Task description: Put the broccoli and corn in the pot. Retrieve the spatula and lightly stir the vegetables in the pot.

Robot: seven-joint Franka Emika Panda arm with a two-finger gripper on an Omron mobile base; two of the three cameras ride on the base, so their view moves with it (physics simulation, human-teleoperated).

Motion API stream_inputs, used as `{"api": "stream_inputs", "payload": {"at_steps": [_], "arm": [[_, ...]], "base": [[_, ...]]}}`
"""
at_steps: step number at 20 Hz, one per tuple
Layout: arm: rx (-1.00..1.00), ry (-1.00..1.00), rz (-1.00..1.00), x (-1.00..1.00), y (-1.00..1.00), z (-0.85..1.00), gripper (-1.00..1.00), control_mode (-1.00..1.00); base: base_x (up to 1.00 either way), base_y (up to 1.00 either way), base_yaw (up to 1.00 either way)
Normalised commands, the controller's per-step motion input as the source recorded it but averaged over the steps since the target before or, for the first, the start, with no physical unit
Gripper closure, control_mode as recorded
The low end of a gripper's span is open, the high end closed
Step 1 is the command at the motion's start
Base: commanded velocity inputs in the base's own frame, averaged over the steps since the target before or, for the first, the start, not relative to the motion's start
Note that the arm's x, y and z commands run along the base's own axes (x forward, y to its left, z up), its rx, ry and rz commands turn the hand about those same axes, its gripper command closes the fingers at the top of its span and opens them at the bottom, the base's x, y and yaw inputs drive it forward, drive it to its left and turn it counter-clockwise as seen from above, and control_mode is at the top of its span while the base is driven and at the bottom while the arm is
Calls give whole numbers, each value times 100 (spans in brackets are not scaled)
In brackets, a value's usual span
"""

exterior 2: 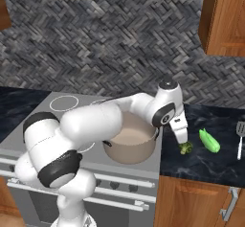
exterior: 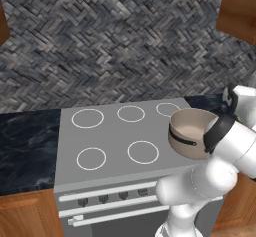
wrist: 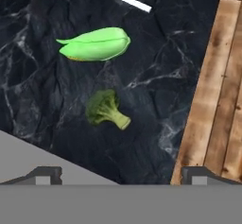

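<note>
Dark marble counter right of stove: gripper hovering w/ jaws spread wide, nothing in them, over broccoli.

Broccoli is sitting directly ahead of the fingertips, midway betw. them, near counter's front edge & just beside the pot; stem pointing toward the front edge. Bright green corn husk is lying further along the counter, long axis roughly across the approach; spatula beyond it. Pot looking empty.

The worktop looks like polished black marble with pale veins, and the planking beyond its edge at the right of the hand view is grained wood. The broccoli is rough and matt, the corn smooth in its bright green husk. The pot is matt beige.
</note>
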Motion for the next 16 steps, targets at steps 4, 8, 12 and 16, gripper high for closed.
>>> {"api": "stream_inputs", "payload": {"at_steps": [4, 8, 12, 16], "arm": [[4, 14, 2, 20, -24, -27, -100, -100], [10, 15, 2, 30, -12, -24, -100, -100], [15, 6, 0, 15, -15, -14, -100, -100], [12, 0, 0, 10, -13, -15, -100, -100]], "base": [[0, 0, 0], [0, 0, 0], [0, 0, 0], [0, 0, 0]]}}
